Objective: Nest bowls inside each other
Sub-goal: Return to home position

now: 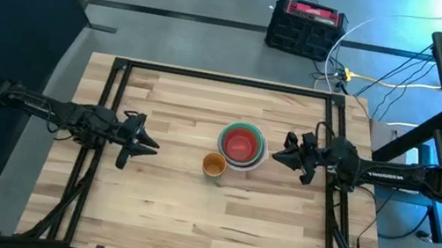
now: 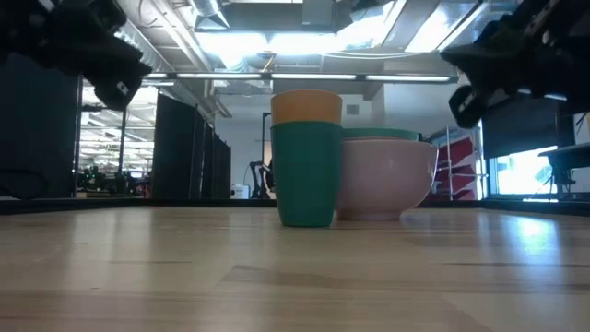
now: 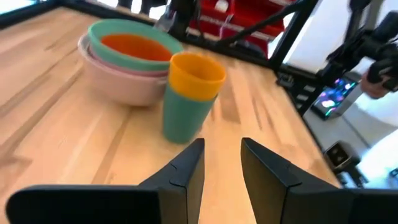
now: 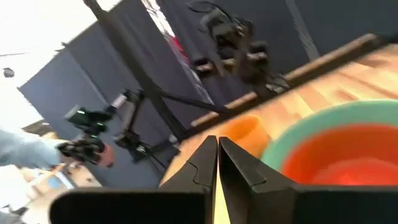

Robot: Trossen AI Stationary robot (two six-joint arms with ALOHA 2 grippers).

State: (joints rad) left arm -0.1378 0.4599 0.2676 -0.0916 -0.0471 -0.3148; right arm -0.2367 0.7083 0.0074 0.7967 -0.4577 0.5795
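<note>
Now: my left pincer [image 1: 150, 141] hangs over the surface [image 1: 154, 211] at left, fingers slightly parted, empty. Centre: the bowls [image 1: 242, 145] sit nested, red innermost, with the yellow cup [image 1: 214, 165] inside the teal cup [image 2: 305, 175] just beside them. My right pincer [image 1: 277, 155] hovers near the stack, closed, empty. Nesting looks finished; only parking both arms seems left.

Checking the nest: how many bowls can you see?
3, nested in one stack near the table middle: pink bowl outermost, green bowl inside it, red bowl innermost. Others may be hidden between.
</note>
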